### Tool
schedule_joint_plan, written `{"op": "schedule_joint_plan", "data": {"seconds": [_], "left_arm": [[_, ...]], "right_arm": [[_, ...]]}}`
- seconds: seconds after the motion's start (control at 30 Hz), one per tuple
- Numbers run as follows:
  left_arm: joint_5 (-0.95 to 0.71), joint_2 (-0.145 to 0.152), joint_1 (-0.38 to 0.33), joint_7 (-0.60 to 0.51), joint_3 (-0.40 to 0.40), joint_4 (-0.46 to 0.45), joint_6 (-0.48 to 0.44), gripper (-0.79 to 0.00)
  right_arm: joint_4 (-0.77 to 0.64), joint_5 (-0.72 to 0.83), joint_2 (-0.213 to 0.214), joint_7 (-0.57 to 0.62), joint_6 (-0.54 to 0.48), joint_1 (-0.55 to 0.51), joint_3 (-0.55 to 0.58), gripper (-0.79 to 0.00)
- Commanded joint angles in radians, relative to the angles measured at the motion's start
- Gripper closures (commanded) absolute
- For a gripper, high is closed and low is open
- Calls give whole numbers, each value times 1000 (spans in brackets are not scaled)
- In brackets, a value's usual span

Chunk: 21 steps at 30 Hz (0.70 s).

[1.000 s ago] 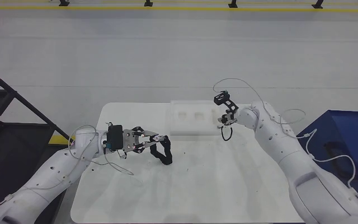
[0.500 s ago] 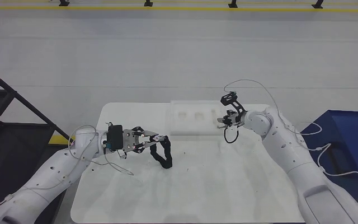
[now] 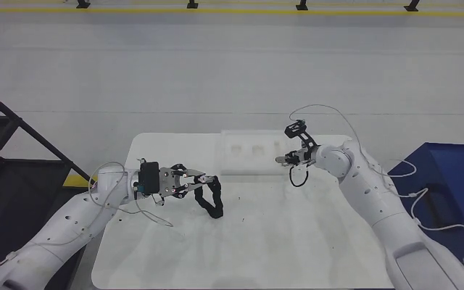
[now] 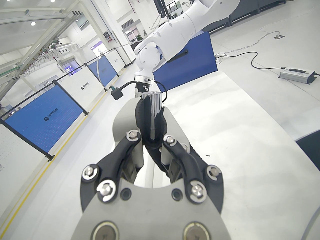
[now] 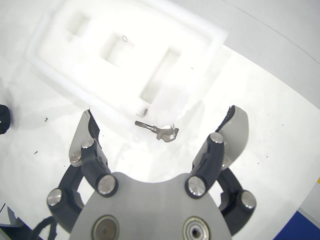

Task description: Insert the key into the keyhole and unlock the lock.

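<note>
My left gripper (image 3: 197,180) is shut on the lock, held above the left part of the white table (image 3: 290,239). In the left wrist view the lock's silver cylinder (image 4: 153,101) stands up between the fingers of my left gripper (image 4: 152,118). Its black cable loop (image 3: 212,201) hangs down beside them. A small silver key (image 5: 160,132) lies flat on the table, just off the edge of the white foam tray (image 5: 212,43). My right gripper (image 5: 160,113) hovers over the key, open, with a finger on either side. From above, my right gripper (image 3: 285,159) is at the tray's right end.
The white foam tray (image 3: 246,152) with several rectangular pockets sits at the table's back edge. A blue bin (image 3: 435,174) stands off the table's right side, and a black frame (image 3: 29,145) off its left. Small dark specks dot the tabletop.
The right arm has swung its wrist round and brought its gripper slightly lower and left, by the tray's right end. The left arm and lock have not moved.
</note>
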Motion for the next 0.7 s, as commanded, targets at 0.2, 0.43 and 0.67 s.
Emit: {"op": "schedule_joint_plan", "data": {"seconds": [0.2, 0.43, 0.67], "left_arm": [[0, 0, 0, 0, 0, 0, 0, 0], [0, 0, 0, 0, 0, 0, 0, 0], [0, 0, 0, 0, 0, 0, 0, 0]], "right_arm": [[152, 419, 21, 319, -142, 56, 123, -785], [276, 537, 6, 426, -146, 105, 115, -785], [396, 527, -26, 371, -112, 151, 72, -742]]}}
